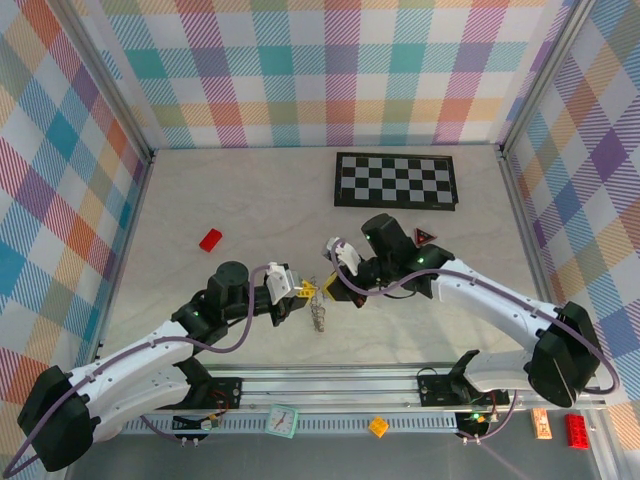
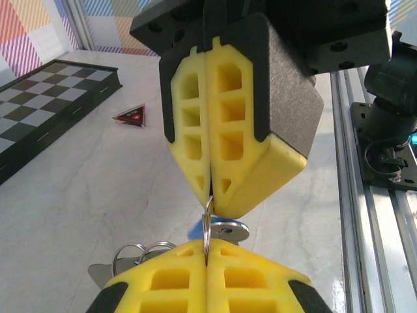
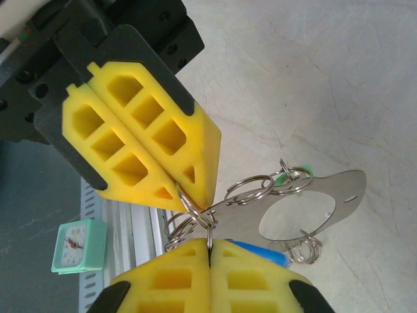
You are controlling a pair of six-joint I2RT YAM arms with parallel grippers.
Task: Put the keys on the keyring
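Keyring [image 1: 320, 316], top external view: cluster of silvery split rings over mid-surface, between the two arms. Left claw [image 1: 303, 291] and right claw [image 1: 338, 290] meet tip to tip just above it. Also listed: red block [image 1: 210, 239] to the far left, chequered board [image 1: 396, 180] at the far side, small red triangle [image 1: 424, 236] beside the right arm. All three lie well apart from the work.

Left wrist view: left claw fully closed, pinching one thin ring of the keyring on edge. Right claw, opposite, closed on the upper arc of the same ring. Loose rings and a metal plate [image 2: 229, 229] hang off it in the air above the surface.

Right wrist view: double pinch confirmed, with both claws clamped on the one ring. Blue key [image 3: 260, 253] lies just beside the right claw's fingers, partly hidden. Green key [image 3: 294, 172] shows among the far rings, next to the plate. Whether either key is already threaded cannot be told.

Step in hand, as judged: steadying the ring from both ends so its coil can be parted. To do it well:
- grip close to the ring's edge
- pull gently and evenly
- avoid twisting the wire
- leave the split end exposed for a key

Containers: none among the listed items. The keyring is the sole holder, carrying its smaller rings and the plate.
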